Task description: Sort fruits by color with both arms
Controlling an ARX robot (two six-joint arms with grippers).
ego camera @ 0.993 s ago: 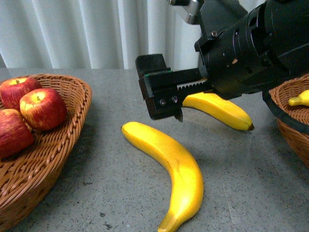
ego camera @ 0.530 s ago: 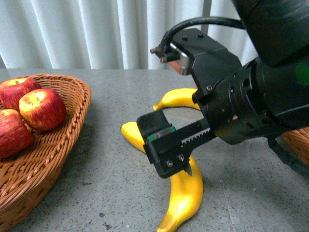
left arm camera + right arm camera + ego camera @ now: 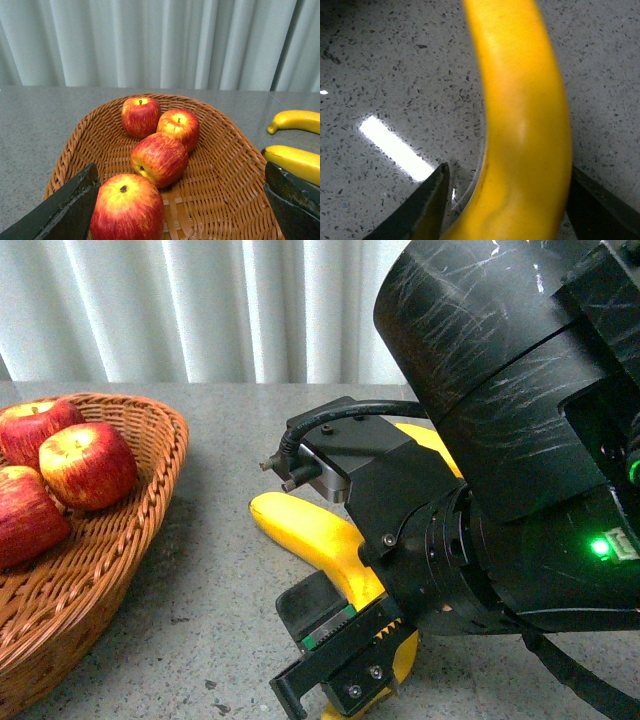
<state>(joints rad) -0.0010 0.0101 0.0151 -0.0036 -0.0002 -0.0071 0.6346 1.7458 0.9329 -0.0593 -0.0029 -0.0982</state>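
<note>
Several red apples lie in a wicker basket [image 3: 225, 165], the nearest apple [image 3: 127, 207] just before my left gripper [image 3: 181, 200]. That gripper hovers open over the basket, touching nothing. Two yellow bananas lie on the grey table. My right gripper [image 3: 350, 680] is open and down over the near banana [image 3: 310, 530], one finger on each side of it. In the right wrist view the banana [image 3: 525, 125] fills the gap between the fingers [image 3: 427, 205]. The far banana [image 3: 430, 440] peeks out behind the right arm. Both bananas [image 3: 295, 161] also show in the left wrist view.
The basket [image 3: 150, 500] with three visible apples [image 3: 88, 465] stands at the table's left. The bulky right arm [image 3: 520, 440] blocks the right half of the front view. A pale curtain [image 3: 200, 310] hangs behind the table. A bright light reflection [image 3: 395, 147] lies on the speckled tabletop.
My right gripper has come down and toward the front, from above the far banana to the near one, and now straddles it close to the table.
</note>
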